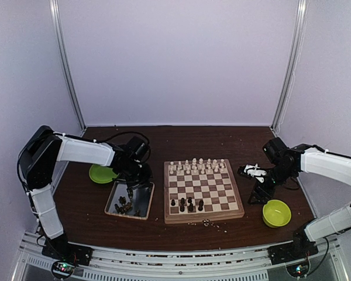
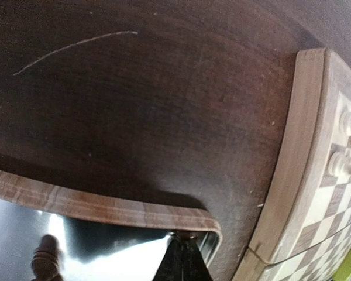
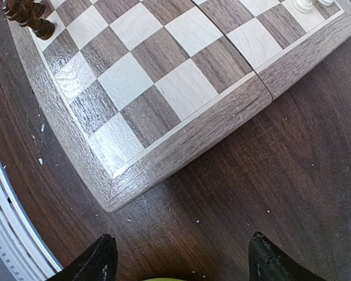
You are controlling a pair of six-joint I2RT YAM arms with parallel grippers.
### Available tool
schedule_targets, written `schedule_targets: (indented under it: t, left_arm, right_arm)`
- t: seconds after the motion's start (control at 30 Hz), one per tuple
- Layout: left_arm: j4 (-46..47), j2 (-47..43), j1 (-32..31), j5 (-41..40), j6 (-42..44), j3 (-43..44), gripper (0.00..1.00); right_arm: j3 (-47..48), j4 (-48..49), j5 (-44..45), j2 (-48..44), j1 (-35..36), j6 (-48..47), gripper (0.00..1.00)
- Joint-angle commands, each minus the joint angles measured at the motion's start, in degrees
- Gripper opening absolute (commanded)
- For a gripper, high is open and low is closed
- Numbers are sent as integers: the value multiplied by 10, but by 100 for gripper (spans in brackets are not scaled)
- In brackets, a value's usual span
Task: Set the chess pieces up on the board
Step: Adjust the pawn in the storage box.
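Our left claw [image 1: 130, 186] stands low over the tray [image 1: 110, 204] with its jaws together. In the wrist view its tips [image 2: 181, 260] meet as one dark wedge just inside the tray's rim, and we cannot tell whether a chessman is pinched between them. Our right claw [image 3: 178, 263] hangs with its jaws wide apart and nothing between them, over bare table [image 3: 251, 193] just off the near right corner of the board [image 3: 181, 140].

We see three risks. The jaws may have shut on nothing, or on the very edge of so small a piece, so that a lift leaves it behind or drops it onto the polished metal, where it would roll. A piece gripped aslant would topple when set on its square. The way to the board also crosses the tray's rim and the raised border, and a low carry could catch either.

The loose dark chess pieces [image 1: 124, 205] lie heaped in the tray's near half, just under and beside the left claw. One [image 2: 44, 260] stands to the left of the tips, apart from them. A few dark pieces [image 1: 187, 205] stand on the board's near rows, to the right of that claw. The pale chessmen [image 1: 196, 165] fill the far rows.
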Motion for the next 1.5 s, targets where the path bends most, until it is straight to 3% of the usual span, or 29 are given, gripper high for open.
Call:
schedule_targets:
  t: [0.0,0.23,0.37,0.57,0.87,1.13,1.47]
  left_arm:
    - [-104,5,2,8,133,15,4]
    - [-161,3,2,-16,162,40,8]
    - [-135,-23,2,-31,108,24,11]
    - [-14,-58,-3,0,-3,-30,16]
    - [70,-43,-4,20,-104,-39,22]
    - [77,-30,-7,30,-151,-40,22]
    - [44,-94,-21,-18,-201,-65,22]
  right_arm:
    - [14,-7,5,-3,4,-5,77]
    - [15,-7,8,0,8,-5,77]
    - [13,-6,10,0,8,-5,77]
    - [13,-7,10,2,9,-6,77]
    - [13,-7,9,2,9,-5,77]
    - [13,-8,8,4,9,-5,77]
    - [15,-9,8,8,12,-6,77]
